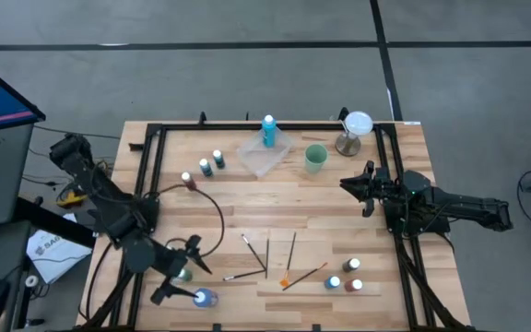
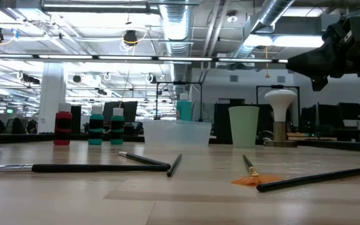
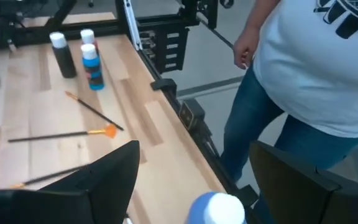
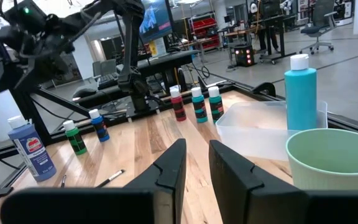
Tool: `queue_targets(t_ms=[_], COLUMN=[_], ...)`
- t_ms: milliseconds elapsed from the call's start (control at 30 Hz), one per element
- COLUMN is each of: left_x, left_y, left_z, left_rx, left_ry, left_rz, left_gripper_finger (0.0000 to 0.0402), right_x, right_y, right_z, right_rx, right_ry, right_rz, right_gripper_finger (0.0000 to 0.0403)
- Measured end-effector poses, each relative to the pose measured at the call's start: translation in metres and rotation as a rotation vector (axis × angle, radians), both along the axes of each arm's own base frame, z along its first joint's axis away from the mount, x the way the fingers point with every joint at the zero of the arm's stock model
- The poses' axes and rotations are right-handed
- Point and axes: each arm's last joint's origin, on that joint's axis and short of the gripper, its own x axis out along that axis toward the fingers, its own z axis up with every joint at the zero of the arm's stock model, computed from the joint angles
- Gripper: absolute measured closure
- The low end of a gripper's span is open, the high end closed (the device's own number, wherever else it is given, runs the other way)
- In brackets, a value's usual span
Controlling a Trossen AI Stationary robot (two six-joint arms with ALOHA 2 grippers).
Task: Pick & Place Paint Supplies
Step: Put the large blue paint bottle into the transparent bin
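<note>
Straddling a blue bottle [image 1: 205,298] near the table's front edge, the left hand [image 1: 181,281] gapes, seemingly ungripped.

Small white-capped paint bottles [image 1: 212,163] stand upright upper left of centre; three more [image 1: 344,278] lower right, a blue one [image 1: 206,298] at bottom left. Thin paintbrushes [image 1: 267,259] lie scattered lower centre. A taller teal bottle [image 1: 268,130] stands at top centre.

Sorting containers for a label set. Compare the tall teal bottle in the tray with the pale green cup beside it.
The tall teal bottle is slim and closed by a white cap; the pale green cup is wide and open-topped. The bottle stands inside the clear tray; the cup stands on the table outside it. Both are upright.
</note>
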Motion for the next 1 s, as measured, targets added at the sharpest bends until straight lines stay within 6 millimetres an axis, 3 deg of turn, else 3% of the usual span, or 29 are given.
queue_targets(t_ms=[433, 767, 1000], left_x=[-0.001, 0.001, -0.007], left_y=[-0.042, -0.043, -0.031], left_z=[-0.045, -0.057, -0.061], left_rx=[0.055, 0.069, 0.025], left_ry=[0.082, 0.102, 0.112], left_rz=[-0.046, 0.003, 0.027], left_gripper_finger=[0.0101, 0.0108, 0.018], right_x=[0.0, 0.0, 0.0], right_y=[0.0, 0.0, 0.0], right_z=[0.0, 0.0, 0.0], right_rx=[0.0, 0.0, 0.0], right_ry=[0.0, 0.0, 0.0], right_rz=[0.0, 0.0, 0.0], right_gripper_finger=[0.0337, 0.0337, 0.0337])
